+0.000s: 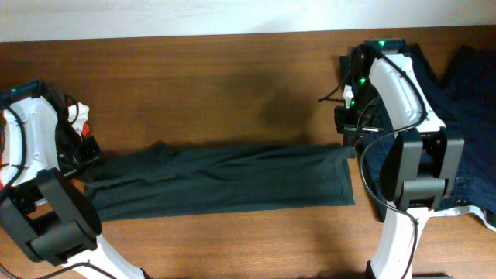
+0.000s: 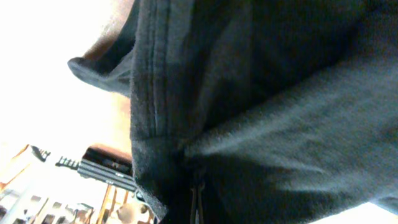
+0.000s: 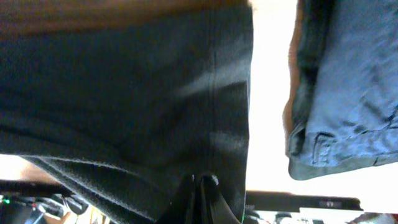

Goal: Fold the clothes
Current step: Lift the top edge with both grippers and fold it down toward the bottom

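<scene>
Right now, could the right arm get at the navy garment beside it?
Probably not yet: the right gripper is shut on the edge of the black T-shirt. The navy garment lies right beside the arm, so letting go first should free it to reach over.

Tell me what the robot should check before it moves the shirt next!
1. Grip of left end effector on black T-shirt: ok, shut on cloth.
2. Grip of right end effector on its other end: ok, shut.
3. T-shirt stretched as a long band between both: ok.
4. Navy garment apart from T-shirt: ok.
5. Cloth smooth: not ok, creases toward the left.
6. Hidden layers lined up: cannot tell.
</scene>
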Action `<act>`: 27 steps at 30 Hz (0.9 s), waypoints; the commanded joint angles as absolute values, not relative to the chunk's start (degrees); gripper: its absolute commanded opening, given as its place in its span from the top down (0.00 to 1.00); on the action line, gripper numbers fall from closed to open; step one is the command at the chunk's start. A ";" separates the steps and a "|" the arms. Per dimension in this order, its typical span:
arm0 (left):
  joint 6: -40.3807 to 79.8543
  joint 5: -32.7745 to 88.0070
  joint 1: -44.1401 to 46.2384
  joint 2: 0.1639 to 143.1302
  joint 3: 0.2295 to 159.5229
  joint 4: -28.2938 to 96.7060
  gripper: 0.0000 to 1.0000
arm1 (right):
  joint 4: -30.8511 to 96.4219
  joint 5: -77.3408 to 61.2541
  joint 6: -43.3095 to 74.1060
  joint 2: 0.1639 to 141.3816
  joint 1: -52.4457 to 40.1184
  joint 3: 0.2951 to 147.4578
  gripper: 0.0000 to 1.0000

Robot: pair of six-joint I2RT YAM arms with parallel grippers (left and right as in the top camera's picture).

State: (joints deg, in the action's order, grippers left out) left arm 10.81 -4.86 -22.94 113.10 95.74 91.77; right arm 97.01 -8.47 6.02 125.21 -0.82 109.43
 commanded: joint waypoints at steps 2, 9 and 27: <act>14.83 -10.20 -23.09 111.50 90.45 90.45 1.00 | 95.94 -7.25 5.93 121.51 -0.16 105.25 0.96; 18.48 -14.90 -23.79 111.53 83.18 84.16 1.00 | 92.97 -5.54 5.98 121.38 1.78 98.21 0.96; 18.37 -15.97 -25.04 111.53 82.91 74.83 0.92 | 86.43 -7.29 -2.13 121.38 3.40 84.12 0.63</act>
State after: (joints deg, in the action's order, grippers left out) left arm 17.72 -14.31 -24.77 113.03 83.00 74.13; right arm 87.09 -7.60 -0.93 122.83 2.96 86.39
